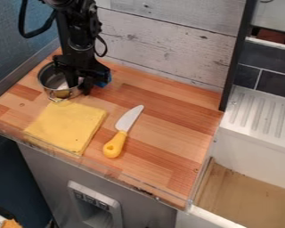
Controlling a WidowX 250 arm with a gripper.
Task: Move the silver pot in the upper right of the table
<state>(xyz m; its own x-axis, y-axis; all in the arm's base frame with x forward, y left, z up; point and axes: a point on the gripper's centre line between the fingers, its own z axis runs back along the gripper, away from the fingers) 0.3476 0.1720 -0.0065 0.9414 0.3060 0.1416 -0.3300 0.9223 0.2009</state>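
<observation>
The pot [48,80] is seen at the upper left of the surface [174,118], with the tool [78,84] positioned at its right side; its jaws are partly open. Just below, the cloth [66,127] is laid flat, and the knife [114,144] is placed to its right, its blade pointed up.

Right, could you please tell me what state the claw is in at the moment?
Claw: down at the silver pot; it is partly open.
</observation>
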